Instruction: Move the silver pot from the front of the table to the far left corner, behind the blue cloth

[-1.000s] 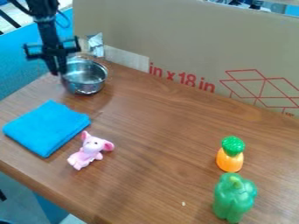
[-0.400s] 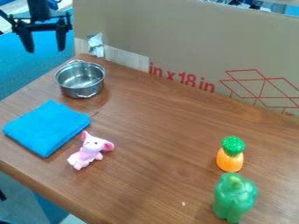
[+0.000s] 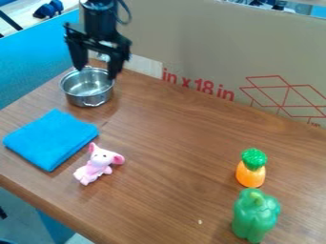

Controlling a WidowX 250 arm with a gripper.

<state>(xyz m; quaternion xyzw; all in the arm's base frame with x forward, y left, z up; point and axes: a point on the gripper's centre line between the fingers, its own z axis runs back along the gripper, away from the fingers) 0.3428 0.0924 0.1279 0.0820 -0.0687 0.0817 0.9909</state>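
Hand (image 3: 96,73) — now nr pot (image 3: 83,98) — upright

Matte black arm (image 3: 100,20), thin looping cable (image 3: 130,14), two tapered black fingers (image 3: 78,51)

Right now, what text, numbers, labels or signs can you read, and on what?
"in x 18 in": red print on the cardboard panel, just right of the pale tape strip.
Red marks under the red box drawing, same panel: too small to read.
No readable text on the steel pot, blue folded cloth, pink big-eared toy animal, orange green-topped toy or green toy bell pepper.
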